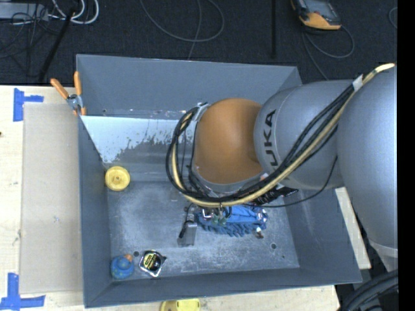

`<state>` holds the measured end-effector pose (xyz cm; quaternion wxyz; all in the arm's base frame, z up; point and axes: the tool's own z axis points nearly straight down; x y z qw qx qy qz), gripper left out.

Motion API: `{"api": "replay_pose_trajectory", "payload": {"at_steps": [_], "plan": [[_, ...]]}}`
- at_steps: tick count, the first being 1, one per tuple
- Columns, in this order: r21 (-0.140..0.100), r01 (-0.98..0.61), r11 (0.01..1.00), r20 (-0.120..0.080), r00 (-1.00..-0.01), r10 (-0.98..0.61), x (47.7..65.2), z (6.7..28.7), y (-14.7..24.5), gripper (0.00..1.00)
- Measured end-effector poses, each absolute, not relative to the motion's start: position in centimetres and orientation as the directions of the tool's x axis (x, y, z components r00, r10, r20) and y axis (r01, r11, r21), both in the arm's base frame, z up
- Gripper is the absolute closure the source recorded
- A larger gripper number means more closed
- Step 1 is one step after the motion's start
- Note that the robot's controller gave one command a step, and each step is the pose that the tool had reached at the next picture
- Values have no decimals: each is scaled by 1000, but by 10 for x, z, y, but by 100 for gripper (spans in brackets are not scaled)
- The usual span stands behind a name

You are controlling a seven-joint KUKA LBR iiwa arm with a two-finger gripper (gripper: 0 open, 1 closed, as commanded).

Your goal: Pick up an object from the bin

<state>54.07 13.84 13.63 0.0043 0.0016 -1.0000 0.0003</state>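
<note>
The claw point(189, 230) is hovering low in the bin point(117, 212), open or closed I cannot tell, just beside a blue bristly brush point(237, 223) lying mid-floor, so it is probably needing centring over that brush before squeezing.

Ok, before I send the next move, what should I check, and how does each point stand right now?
1. Gripper down inside the grey bin, near its floor: ok.
2. Nearest thing is the blue bristly brush, right beside the gripper: ok.
3. Grip on the brush: cannot tell; the arm's orange cover hides that spot.
4. Yellow round cap at the left, apart from the gripper: ok.
5. Blue round thing and black-and-yellow tape measure in the front left corner, away from the arm: ok.
</note>
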Motion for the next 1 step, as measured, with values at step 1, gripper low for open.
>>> {"api": "replay_pose_trajectory", "payload": {"at_steps": [1], "plan": [[0, 0, 1000, 2, -1000, 0, 542, 141, 138, 0]]}}
